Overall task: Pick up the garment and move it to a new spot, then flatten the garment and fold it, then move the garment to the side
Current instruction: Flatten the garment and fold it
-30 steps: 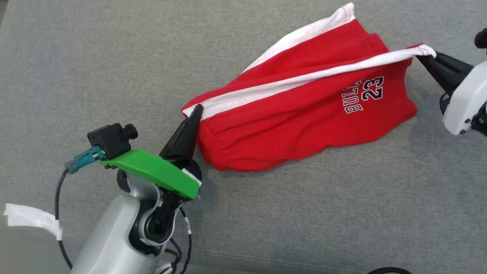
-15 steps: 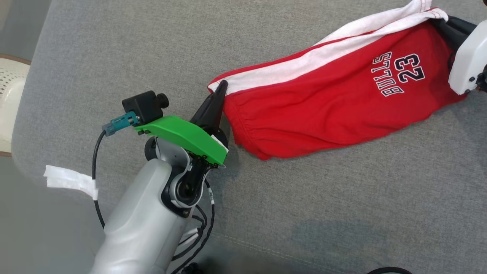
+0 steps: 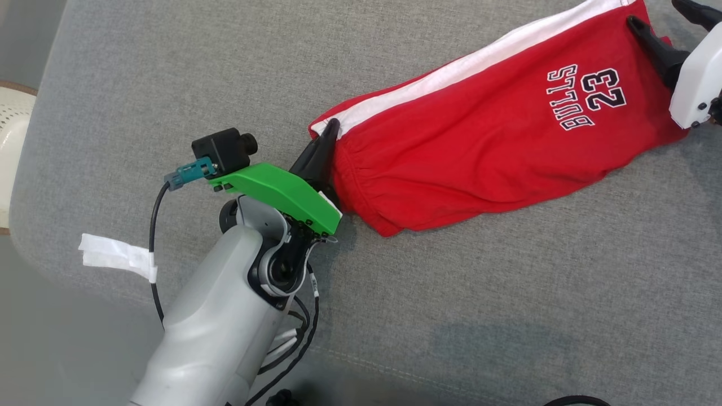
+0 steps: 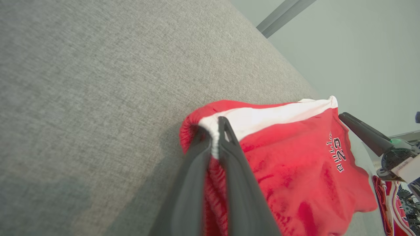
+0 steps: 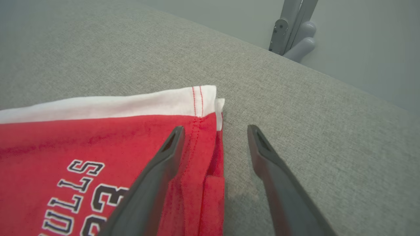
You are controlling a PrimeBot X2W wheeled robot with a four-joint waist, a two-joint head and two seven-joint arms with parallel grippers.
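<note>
**Right claw lets go; shorts laid out long**

The grey cushion [image 3: 507,310] carries the red shorts [image 3: 479,146], which lie stretched out on it in one long shape, leg end away from the robot's left arm.

At the waistband end of the shorts, the left claw [image 4: 216,123] is clenched on the corner, with the white edge pinched between its two dark fingers. At the leg end, the right claw [image 5: 215,128] stands released, its fingers spread wide. One finger lies over the red hem and the other over bare cushion just beside the shorts. Whether that first finger touches the cloth is hard to tell.

A second ago the right claw held that hem corner pulled up and taut; now the corner lies flat. I take this to mean the move to a new spot is about done, with smoothing and folding yet to come.

A white stripe [image 3: 451,76] runs along the far edge of the shorts. Near the leg end, the lettering [image 3: 592,98] reads "BULLS 23" in black outlined in white.
</note>
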